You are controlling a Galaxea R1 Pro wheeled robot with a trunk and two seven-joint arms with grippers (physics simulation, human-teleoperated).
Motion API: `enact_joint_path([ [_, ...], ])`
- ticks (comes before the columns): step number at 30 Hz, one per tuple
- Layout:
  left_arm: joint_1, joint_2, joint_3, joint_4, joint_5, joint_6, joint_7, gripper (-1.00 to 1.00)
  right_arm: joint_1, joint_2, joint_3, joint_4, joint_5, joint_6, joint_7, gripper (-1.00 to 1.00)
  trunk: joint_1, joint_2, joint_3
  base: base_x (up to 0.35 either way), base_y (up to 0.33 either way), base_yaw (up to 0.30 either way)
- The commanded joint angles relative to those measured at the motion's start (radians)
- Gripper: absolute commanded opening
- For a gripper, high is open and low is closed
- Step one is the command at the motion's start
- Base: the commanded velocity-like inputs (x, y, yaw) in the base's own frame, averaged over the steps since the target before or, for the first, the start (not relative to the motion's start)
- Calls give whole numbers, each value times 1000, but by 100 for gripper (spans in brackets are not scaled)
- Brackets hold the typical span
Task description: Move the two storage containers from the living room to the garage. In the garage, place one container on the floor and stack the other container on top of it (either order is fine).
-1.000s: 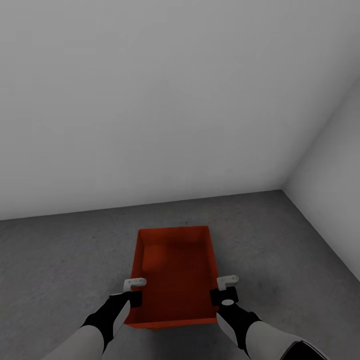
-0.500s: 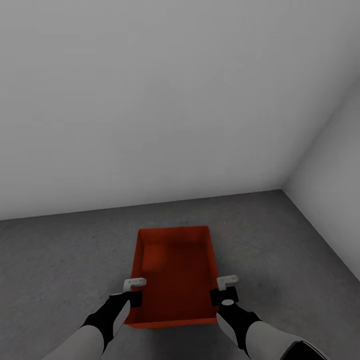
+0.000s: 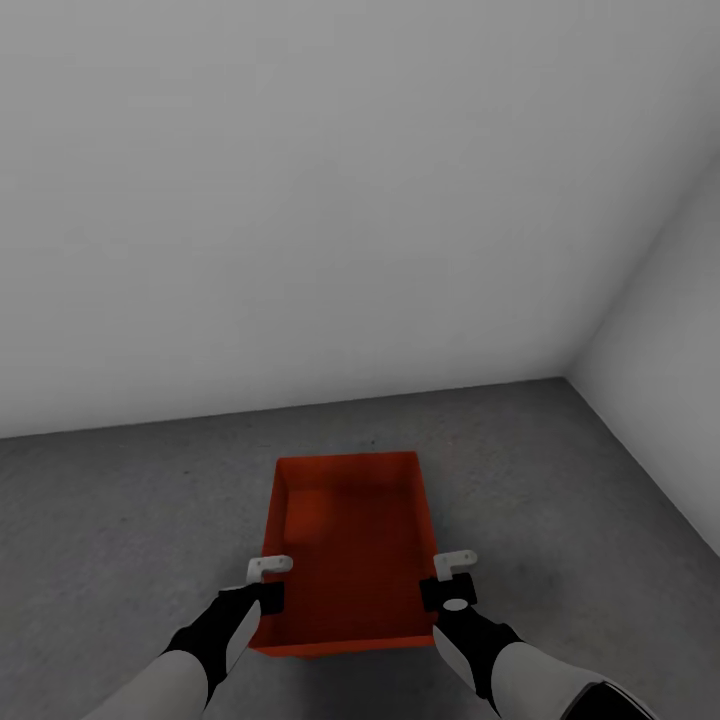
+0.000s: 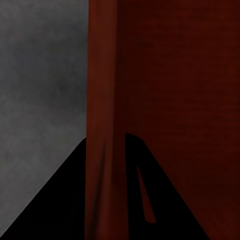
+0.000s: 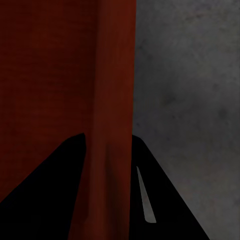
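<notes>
One orange-red bin (image 3: 350,545) sits over the grey concrete floor (image 3: 120,520) near the wall corner (image 3: 566,378). Left claw (image 3: 266,582) is clenched on the bin's left wall (image 4: 102,125); right claw (image 3: 452,577) is clenched on its right wall (image 5: 117,100).

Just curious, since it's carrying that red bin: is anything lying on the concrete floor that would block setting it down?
Nothing visible does. The floor around the container looks bare up to the walls.
</notes>
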Motion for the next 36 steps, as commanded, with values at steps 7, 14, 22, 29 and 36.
enact_joint_path([
  [7,0,37,-2,-5,-16,7,6,-100,-1,-10,-16,3,-22,-5,-3,-100,19,-36,-16,0,0,0],
  [14,0,37,0,-6,-16,7,6,-100,-1,-10,-16,3,-22,-5,-3,-100,19,-36,-16,0,0,0],
  [22,0,37,-1,-5,-16,7,7,-100,-1,-10,-16,3,-22,-5,-3,-100,19,-36,-16,0,0,0],
  [29,0,37,-2,-6,-17,7,9,-100,-1,-10,-16,3,-22,-5,-2,-100,19,-36,-16,0,0,0],
  [36,0,36,-1,-5,-15,7,72,-100,-1,-10,-16,3,-20,-4,-2,-100,19,-36,-16,0,0,0],
])
